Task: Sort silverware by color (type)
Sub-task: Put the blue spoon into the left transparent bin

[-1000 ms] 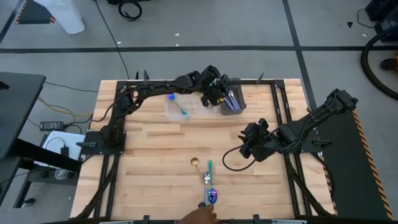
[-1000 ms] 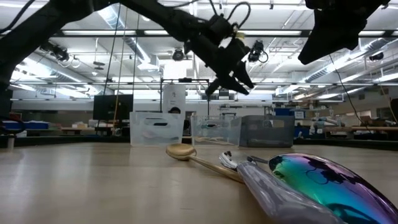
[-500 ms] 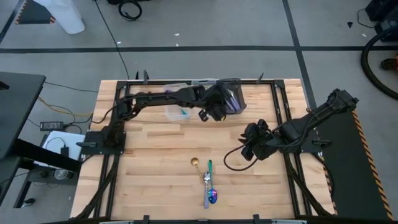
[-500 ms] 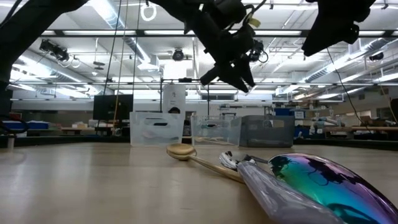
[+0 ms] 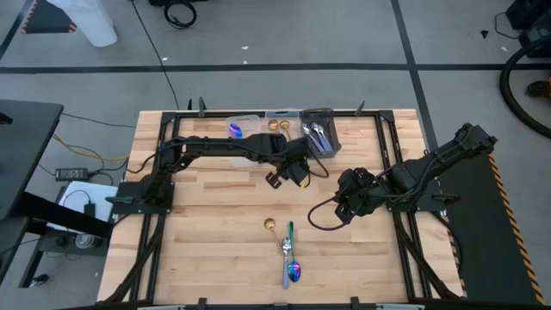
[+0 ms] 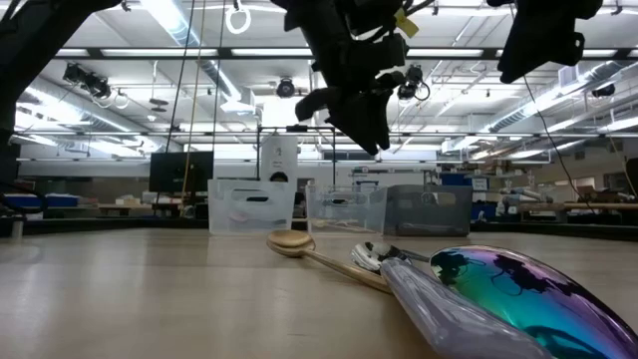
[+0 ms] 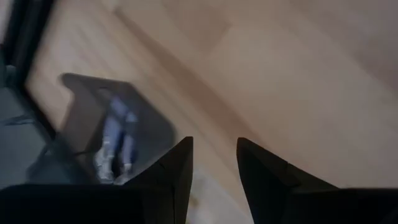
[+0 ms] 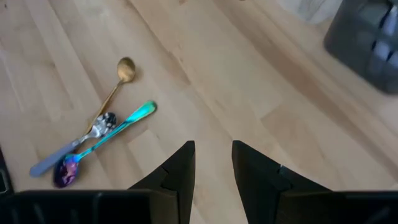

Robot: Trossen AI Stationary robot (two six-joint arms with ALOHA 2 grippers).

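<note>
Three spoons lie flat in a loose bundle on the wooden table near its front edge: a gold spoon (image 8: 126, 68), a silver spoon (image 8: 93, 132) and an iridescent spoon with a teal handle (image 8: 111, 135). They also show in the high view as the spoon bundle (image 5: 288, 248). My left gripper (image 5: 289, 176) hangs open and empty above the table's middle, nearer than the bins. My right gripper (image 5: 343, 205) hangs open and empty to the right of the spoons, pointing down at a slant toward them.
Three bins stand in a row at the far edge: a clear bin (image 5: 241, 129) holding an iridescent piece, a clear bin (image 5: 277, 123) holding gold pieces, and a dark grey bin (image 5: 320, 138) holding silver pieces. Bare wood lies between bins and spoons.
My left gripper has swung from above the dark grey bin toward the table's near edge, over the middle, turning and tipping as it went, its fingers staying open. A person's hand at the near edge beside the spoons has gone out of view.
</note>
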